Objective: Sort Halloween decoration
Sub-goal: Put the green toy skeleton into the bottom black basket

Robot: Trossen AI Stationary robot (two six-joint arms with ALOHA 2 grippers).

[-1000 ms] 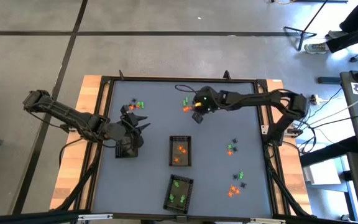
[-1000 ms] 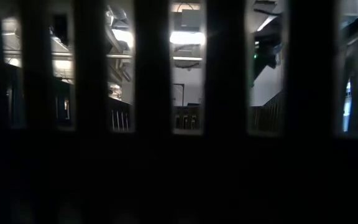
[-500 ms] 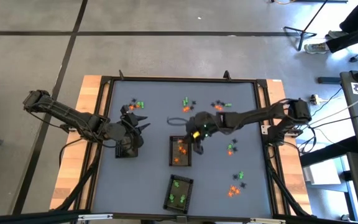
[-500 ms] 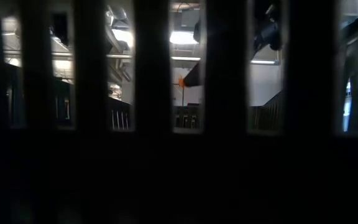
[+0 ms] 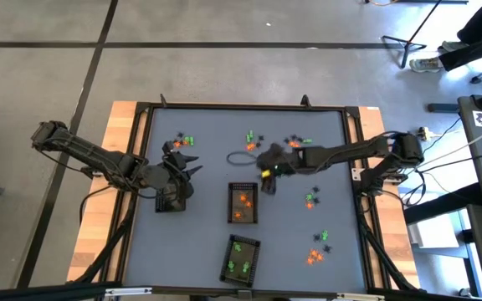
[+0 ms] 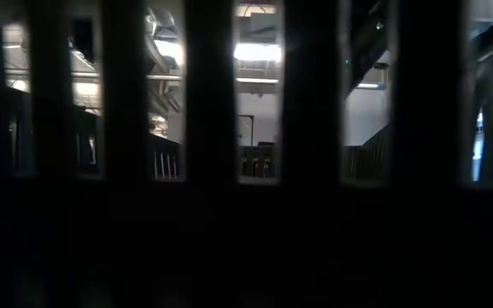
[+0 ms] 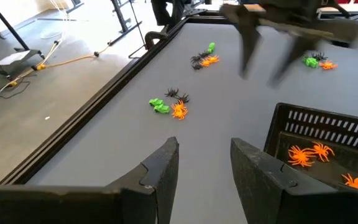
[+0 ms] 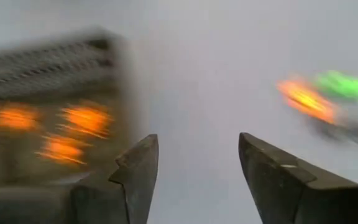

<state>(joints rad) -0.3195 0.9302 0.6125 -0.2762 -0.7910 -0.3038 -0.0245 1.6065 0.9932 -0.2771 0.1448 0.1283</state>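
Right wrist view shows the right gripper [image 8: 194, 180] with its two dark fingers spread and nothing between them, hanging just beside the middle tray [image 8: 48, 106], where three orange spiders [image 8: 86, 119] lie blurred inside. In the high view this gripper [image 5: 268, 177] sits beyond that tray's far right corner, near the middle of the grey table [image 5: 203, 242]. The step in hand looks like the reach for another trinket, and doing it well means choosing one piece at the edge of a mixed cluster, coming straight down with the jaws wide, and closing on that piece alone (the pieces are tiny and lie tangled, so a sloppy pinch would lift two colours). The nearest clusters [image 5: 297, 142] lie by the far rim; others [image 5: 316, 251] sit near the right edge. The left gripper [image 7: 204, 168] waits over the table's left side, jaws apart and empty, above a third tray [image 5: 167, 203] whose contents I cannot tell. The near tray [image 5: 242, 258] holds green pieces [image 5: 241, 248]; the middle tray holds only orange.
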